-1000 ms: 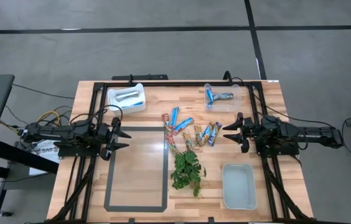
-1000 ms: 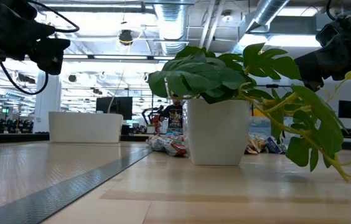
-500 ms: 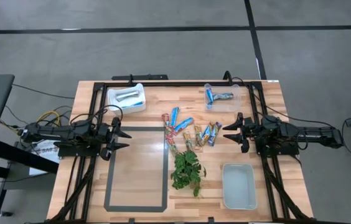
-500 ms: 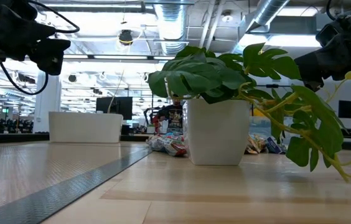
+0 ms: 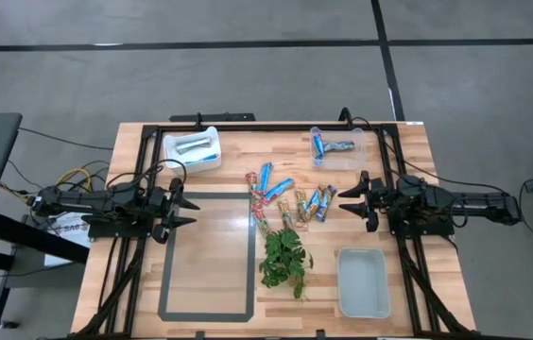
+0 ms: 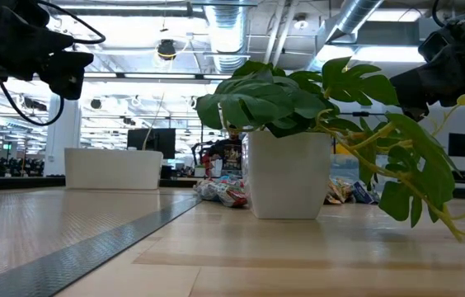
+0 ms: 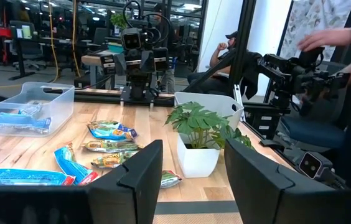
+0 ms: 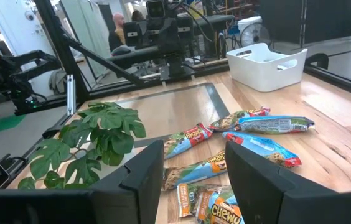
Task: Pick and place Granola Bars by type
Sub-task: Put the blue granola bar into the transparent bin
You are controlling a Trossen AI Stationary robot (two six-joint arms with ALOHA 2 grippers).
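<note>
On the table's left, my left gripper hovers spread and empty near a white bin holding sorted bars. At centre, most Granola Bars lie loose beside the plant. A clear bin holds a few; my right gripper waits spread, so sorting looks barely begun.

You are looking straight down on the whole counter in the high view, and level across it in the low view. Your wrist cameras are facing each other, both sharing the plant and bars.

No visible change since earlier frames.
</note>
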